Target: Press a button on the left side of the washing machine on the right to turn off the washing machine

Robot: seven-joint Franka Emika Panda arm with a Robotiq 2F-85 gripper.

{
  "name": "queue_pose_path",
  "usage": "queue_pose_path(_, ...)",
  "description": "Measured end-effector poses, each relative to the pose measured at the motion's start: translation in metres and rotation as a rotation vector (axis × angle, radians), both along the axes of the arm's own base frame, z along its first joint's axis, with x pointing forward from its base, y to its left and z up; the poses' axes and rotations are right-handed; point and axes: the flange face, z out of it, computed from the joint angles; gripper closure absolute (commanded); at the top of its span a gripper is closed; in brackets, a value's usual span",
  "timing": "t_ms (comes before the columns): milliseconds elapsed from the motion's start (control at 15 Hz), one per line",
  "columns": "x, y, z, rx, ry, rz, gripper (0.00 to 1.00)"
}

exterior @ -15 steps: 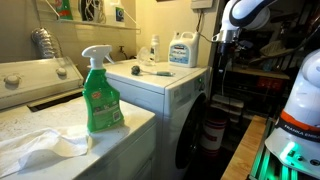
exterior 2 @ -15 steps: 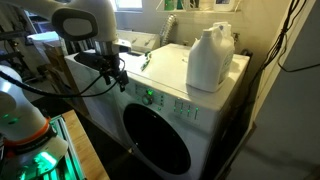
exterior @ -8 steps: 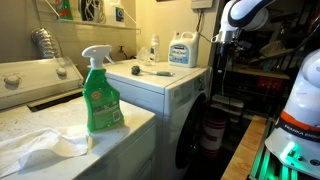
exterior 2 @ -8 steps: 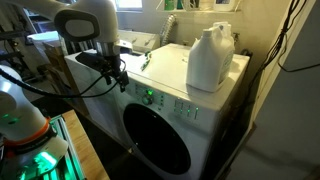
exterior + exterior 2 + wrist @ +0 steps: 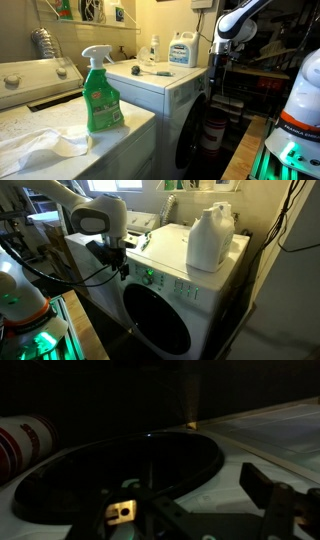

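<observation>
Laundry corner: black gripper [image 5: 115, 268] hangs just beside the left panel end of the white boxy front-loading washing machine [image 5: 215, 292], evidently positioned for pressing. Its fingers are parted.

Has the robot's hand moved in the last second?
Yes. In an exterior view the hand has come down and edged toward the lit control panel of the washing machine.

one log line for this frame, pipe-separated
gripper: at left end of washing machine front panel | contact: unclear | panel light: green, lit | jaws: open
</observation>
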Motion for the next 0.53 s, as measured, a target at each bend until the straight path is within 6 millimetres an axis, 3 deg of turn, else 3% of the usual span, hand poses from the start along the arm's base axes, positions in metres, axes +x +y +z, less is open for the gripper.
queue_pose_path(400, 0.020, 0.013, -0.032, -0.056, -0.026, -0.055, 0.87)
queue_pose_path(533, 0.025, 0.019, -0.040, -0.071, -0.038, -0.056, 0.94)
